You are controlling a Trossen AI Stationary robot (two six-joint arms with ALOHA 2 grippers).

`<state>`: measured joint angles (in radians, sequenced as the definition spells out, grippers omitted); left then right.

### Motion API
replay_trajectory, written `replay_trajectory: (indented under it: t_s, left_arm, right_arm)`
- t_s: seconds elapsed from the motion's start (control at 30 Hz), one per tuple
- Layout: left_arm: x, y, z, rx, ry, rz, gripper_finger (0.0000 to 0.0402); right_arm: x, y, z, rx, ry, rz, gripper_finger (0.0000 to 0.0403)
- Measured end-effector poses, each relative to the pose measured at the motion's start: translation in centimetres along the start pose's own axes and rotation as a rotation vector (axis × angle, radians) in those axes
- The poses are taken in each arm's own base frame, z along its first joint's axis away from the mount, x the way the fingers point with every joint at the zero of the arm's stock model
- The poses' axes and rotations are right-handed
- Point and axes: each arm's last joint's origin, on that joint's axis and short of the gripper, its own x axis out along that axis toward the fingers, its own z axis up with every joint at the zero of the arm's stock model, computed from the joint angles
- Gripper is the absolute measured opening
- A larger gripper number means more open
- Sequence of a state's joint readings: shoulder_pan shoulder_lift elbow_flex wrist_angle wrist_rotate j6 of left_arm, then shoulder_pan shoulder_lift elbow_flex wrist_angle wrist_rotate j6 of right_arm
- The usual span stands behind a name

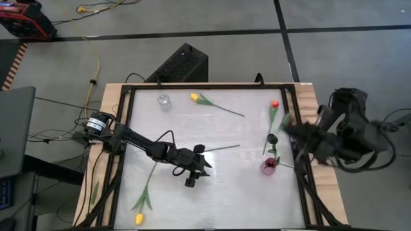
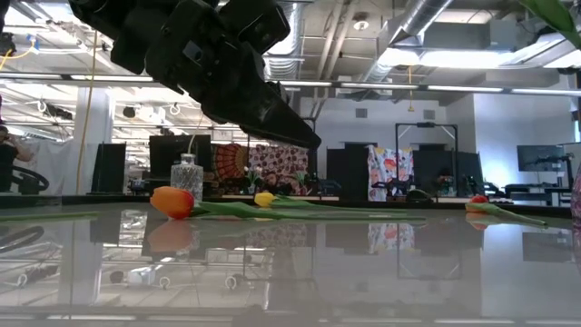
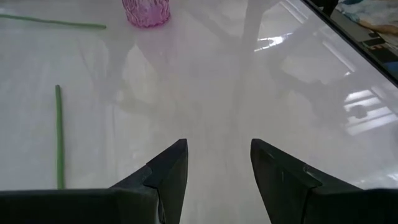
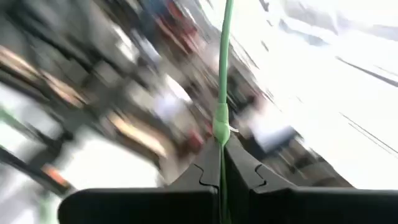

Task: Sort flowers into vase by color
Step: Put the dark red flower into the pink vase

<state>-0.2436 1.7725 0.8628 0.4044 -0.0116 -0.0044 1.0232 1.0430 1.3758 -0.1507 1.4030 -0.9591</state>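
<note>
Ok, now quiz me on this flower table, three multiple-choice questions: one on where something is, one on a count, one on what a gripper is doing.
1. Where on the white table does the ribbed pink glass vase stand?
A. At the left edge
B. Toward the right side, nearest the right arm
C. At the far edge, in the middle

2. How many vases stand on the table, counting the small clear glass vase?
A. One
B. Two
C. Four

3. What is the state of the right gripper?
A. Open and empty
B. Shut on the pink glass vase
C. Shut on a thin green flower stem

Answers:
1. B, since the high view shows it just inside the right rail, beside the right arm.
2. B, since only the pink one and the clear one appear from above.
3. C, since the right wrist view shows the stem rising from between the closed fingers.
</note>
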Motion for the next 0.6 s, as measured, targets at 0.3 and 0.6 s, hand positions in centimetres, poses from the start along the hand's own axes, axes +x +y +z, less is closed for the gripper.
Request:
replay_trajectory:
  t_s: [0.3, 0.6]
  left_arm:
    - [0.3, -0.2, -0.6, -0.025, 0.037, 0.056, 0.0164]
    - [0.2, 1.3, 0.5, -0.049, -0.084, 0.175, 0.0164]
  right_arm:
    - [-0.3, -0.5, -2.3, 0.006, 0.093, -0.049, 0.0026]
    - [-1.0, -0.7, -3.4, 0.605, 0.060, -0.026, 0.0024]
